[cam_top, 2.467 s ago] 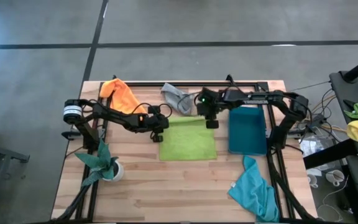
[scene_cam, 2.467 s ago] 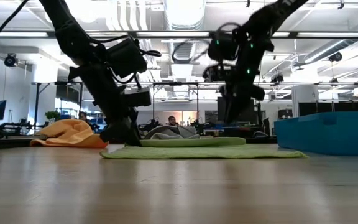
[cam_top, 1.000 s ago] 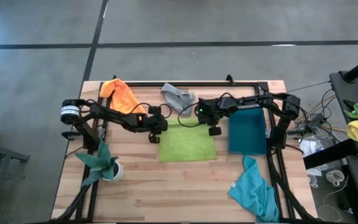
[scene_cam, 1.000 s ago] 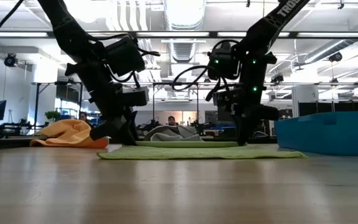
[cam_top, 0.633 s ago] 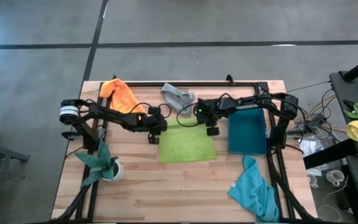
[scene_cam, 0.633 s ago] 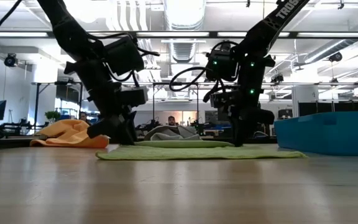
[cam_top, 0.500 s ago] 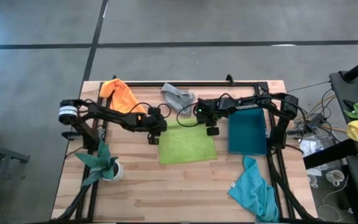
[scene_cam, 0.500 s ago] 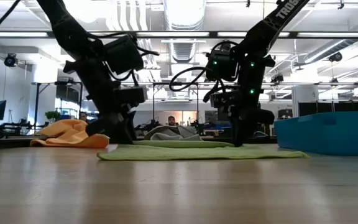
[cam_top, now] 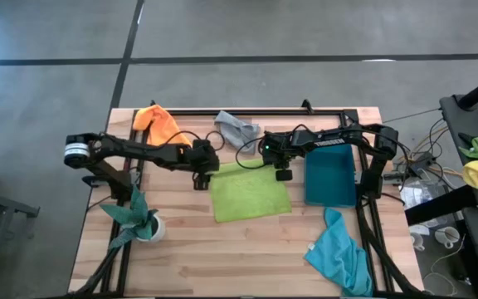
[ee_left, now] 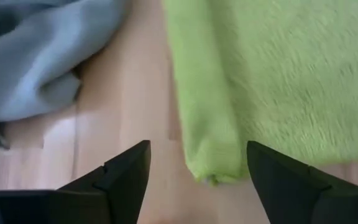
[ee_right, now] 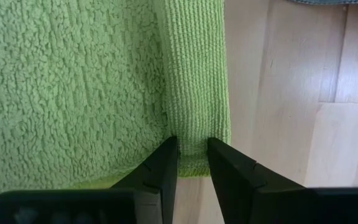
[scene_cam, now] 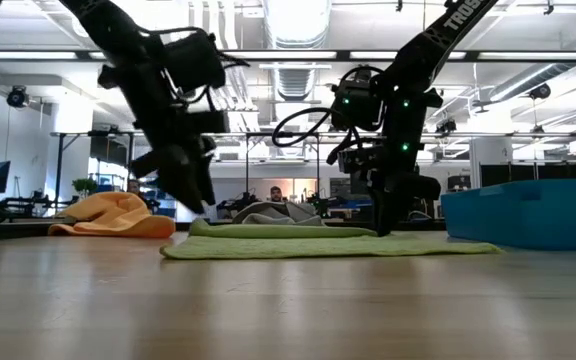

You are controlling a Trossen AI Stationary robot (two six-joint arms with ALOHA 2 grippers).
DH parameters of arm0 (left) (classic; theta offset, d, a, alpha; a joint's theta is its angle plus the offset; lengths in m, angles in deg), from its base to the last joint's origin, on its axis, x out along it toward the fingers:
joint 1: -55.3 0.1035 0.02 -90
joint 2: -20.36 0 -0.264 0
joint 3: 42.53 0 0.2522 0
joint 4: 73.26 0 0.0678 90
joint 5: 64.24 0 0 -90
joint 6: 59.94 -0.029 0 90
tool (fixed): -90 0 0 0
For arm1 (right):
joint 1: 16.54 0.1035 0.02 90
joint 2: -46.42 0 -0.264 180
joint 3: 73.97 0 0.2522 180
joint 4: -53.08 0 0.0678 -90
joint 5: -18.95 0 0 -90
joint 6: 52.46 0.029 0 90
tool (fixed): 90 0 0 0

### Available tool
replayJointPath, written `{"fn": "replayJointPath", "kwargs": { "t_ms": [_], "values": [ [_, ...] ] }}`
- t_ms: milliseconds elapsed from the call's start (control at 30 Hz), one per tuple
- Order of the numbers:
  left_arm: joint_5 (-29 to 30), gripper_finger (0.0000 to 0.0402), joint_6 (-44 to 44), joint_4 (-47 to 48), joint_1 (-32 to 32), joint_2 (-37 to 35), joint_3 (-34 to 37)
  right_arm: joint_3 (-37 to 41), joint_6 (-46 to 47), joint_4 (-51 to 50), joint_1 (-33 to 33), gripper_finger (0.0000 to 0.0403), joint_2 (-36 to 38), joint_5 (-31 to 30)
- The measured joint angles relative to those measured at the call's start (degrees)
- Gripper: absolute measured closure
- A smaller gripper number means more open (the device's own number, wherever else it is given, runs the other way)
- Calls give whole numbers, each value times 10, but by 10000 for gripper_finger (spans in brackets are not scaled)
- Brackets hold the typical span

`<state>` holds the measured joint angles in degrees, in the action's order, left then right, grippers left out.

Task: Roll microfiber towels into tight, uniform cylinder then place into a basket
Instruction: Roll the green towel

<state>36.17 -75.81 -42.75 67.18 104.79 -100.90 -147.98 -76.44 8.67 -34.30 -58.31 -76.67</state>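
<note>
Lime green towel [cam_top: 250, 193] flat at table centre, far edge folded into 1 first turn; right gripper [ee_right: 192, 163] pinches that fold; left gripper [ee_left: 196, 167] released, lifted; one-sided hold risks a skewed, loose roll.

Spread towel [cam_top: 251, 192] mid-counter [cam_top: 222, 257]; basket [cam_top: 331, 174] just right of it, two towels [cam_top: 160, 126] behind, another towel [cam_top: 340, 257] front-right, plant [cam_top: 136, 215] front-left.

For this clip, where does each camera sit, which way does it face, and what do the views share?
High: overhead, looking straight down; both arms, lime green towel, basket.
Low: table height, looking level; both arms, room behind.
Left wrist: open left tool above the towel's rolled edge.
Right wrist: right tool pinching that rolled edge.
Shared: all four show the lime green towel.
</note>
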Motion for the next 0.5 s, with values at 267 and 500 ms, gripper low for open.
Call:
{"fn": "replayJointPath", "kwargs": {
  "t_ms": [267,500],
  "values": [
    [0,153,80,-26,35,33,10,0,-5,0,0,314,0,0],
    [0,153,66,-33,35,75,20,0,-5,0,0,314,0,0]
  ]
}}
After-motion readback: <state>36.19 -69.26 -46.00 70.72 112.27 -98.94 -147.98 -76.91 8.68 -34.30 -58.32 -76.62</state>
